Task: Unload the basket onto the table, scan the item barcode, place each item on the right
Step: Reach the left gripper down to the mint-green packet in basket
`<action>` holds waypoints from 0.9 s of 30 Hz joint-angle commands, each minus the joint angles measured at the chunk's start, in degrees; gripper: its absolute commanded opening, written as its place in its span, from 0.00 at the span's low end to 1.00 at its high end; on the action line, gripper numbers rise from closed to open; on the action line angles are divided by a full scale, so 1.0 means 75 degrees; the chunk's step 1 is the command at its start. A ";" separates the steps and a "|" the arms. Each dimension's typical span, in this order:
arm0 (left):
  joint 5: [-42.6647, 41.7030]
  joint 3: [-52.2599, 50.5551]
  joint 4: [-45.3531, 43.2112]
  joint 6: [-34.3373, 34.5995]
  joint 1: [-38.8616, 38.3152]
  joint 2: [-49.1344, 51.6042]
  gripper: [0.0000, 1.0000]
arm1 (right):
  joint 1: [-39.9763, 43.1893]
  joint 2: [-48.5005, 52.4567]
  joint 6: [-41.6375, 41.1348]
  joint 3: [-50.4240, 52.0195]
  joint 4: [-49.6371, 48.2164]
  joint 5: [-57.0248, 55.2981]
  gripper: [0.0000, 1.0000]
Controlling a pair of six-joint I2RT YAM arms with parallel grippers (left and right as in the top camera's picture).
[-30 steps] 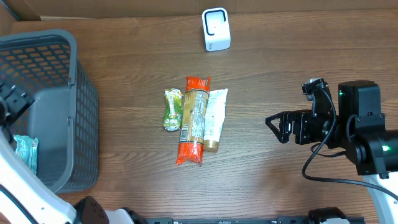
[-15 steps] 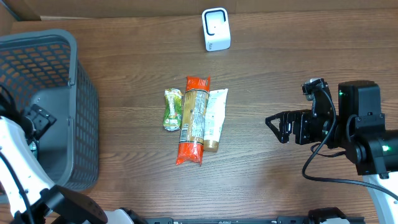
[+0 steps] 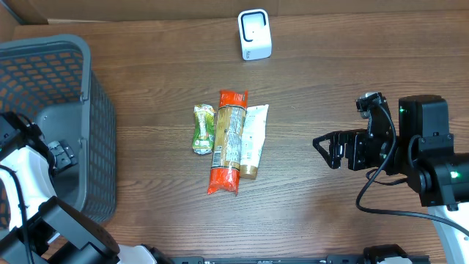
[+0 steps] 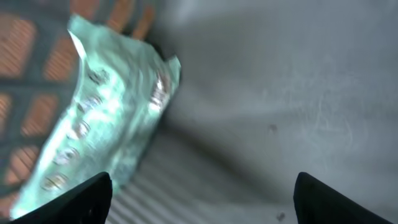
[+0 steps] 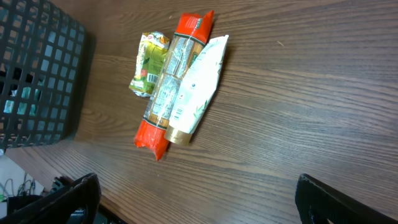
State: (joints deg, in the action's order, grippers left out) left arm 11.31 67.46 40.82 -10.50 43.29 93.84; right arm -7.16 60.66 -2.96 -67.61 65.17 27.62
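**A:** Start with the big things. What carries it all?

**B:** A brown wooden desk (image 3: 146, 44). A dark mesh basket (image 3: 102, 147) takes up its left edge, from the far corner almost to the near one.

**A:** And the arms?

**B:** The right gripper (image 3: 325, 151) is over the right side of the desk, pointing at the middle. Its fingers are spread wide with nothing between them. The left gripper (image 4: 202, 202) is down inside the basket, fingers also far apart, with only the grey basket floor between them.

**A:** Where are the items to scan?

**B:** Three lie side by side in the middle of the desk, touching, each running from far edge to near edge. The longest is a clear packet with red ends (image 3: 229, 143). A white tube (image 3: 253, 139) lies along its right side, cap toward the near edge. A small green packet (image 3: 203, 129) sits on the left, beside the far half of the long one.

**A:** The scanner?

**B:** A small white scanner (image 3: 254, 34) stands at the far edge, well apart from the three items and from both grippers.

**A:** Anything in the basket?

**B:** A shiny teal packet (image 4: 106, 118) leans against the mesh wall (the wrist picture is blurred, so I cannot read its print). It is ahead and left of the left fingers, not between them.
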 commanded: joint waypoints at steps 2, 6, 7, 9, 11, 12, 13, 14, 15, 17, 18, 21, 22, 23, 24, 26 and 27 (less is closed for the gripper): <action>0.0114 0.0017 -0.0452 -0.1139 0.0076 0.0029 0.84 | -0.0032 -0.0055 0.0058 -0.0181 -0.0047 -0.0023 1.00; 0.0134 0.0017 -0.0656 -0.1929 0.0085 0.0041 0.84 | -0.0032 -0.0055 0.0061 -0.0181 -0.0047 -0.0023 1.00; 0.0184 0.0017 -0.0662 -0.2203 0.0099 0.0052 0.84 | -0.0032 -0.0055 0.0058 -0.0181 -0.0047 -0.0023 1.00; 0.0210 0.0017 -0.0694 -0.2521 0.0207 0.0076 0.82 | -0.0032 -0.0055 0.0058 -0.0181 -0.0047 -0.0023 1.00; 0.0166 0.0017 -0.0746 -0.2515 0.0329 0.0076 0.82 | -0.0032 -0.0055 0.0058 -0.0181 -0.0044 -0.0023 1.00; 0.0166 0.0017 -0.0769 -0.2518 0.0405 0.0076 0.83 | -0.0032 -0.0055 0.0058 -0.0181 -0.0047 -0.0023 1.00; 0.0166 0.0017 -0.0784 -0.2518 0.0487 0.0076 0.83 | -0.0032 -0.0055 0.0058 -0.0181 -0.0047 -0.0023 1.00; 0.0152 0.0017 -0.0807 -0.2515 0.0568 0.0076 0.83 | -0.0032 -0.0055 0.0058 -0.0181 -0.0047 -0.0023 1.00; 0.0117 0.0017 -0.0836 -0.2518 0.0647 0.0076 0.83 | -0.0032 -0.0055 0.0061 -0.0181 -0.0047 -0.0023 1.00; 0.0079 0.0017 -0.0898 -0.2524 0.0766 0.0076 0.84 | -0.0032 -0.0055 0.0058 -0.0181 -0.0047 -0.0023 1.00; 0.0064 0.0017 -0.0909 -0.2602 0.0801 0.0076 0.84 | -0.0032 -0.0055 0.0058 -0.0181 -0.0047 -0.0023 1.00; -0.0204 0.0017 -0.0935 -0.3142 0.0833 0.0076 0.80 | -0.0032 -0.0055 0.0058 -0.0181 -0.0047 -0.0023 1.00; -0.0309 0.0017 -0.0970 -0.3305 0.0831 0.0076 0.79 | -0.0032 -0.0055 0.0061 -0.0181 -0.0047 -0.0023 1.00; -0.0385 0.0017 -0.1049 -0.3395 0.0831 0.0076 0.79 | -0.0032 -0.0055 0.0058 -0.0181 -0.0047 -0.0023 1.00; -0.0449 0.0017 -0.1125 -0.3418 0.0831 0.0079 0.78 | -0.0032 -0.0055 0.0058 -0.0181 -0.0047 -0.0023 1.00; -0.0463 0.0017 -0.1274 -0.3433 0.0831 0.0082 0.79 | -0.0032 -0.0055 0.0058 -0.0181 -0.0047 -0.0023 1.00; -0.0460 0.0017 -0.1329 -0.3439 0.0831 0.0087 0.79 | -0.0032 -0.0055 0.0058 -0.0181 -0.0047 -0.0023 1.00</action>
State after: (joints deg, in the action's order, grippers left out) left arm 9.87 67.46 31.79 -33.54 49.60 93.84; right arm -7.16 60.64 -2.98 -67.61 65.17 27.62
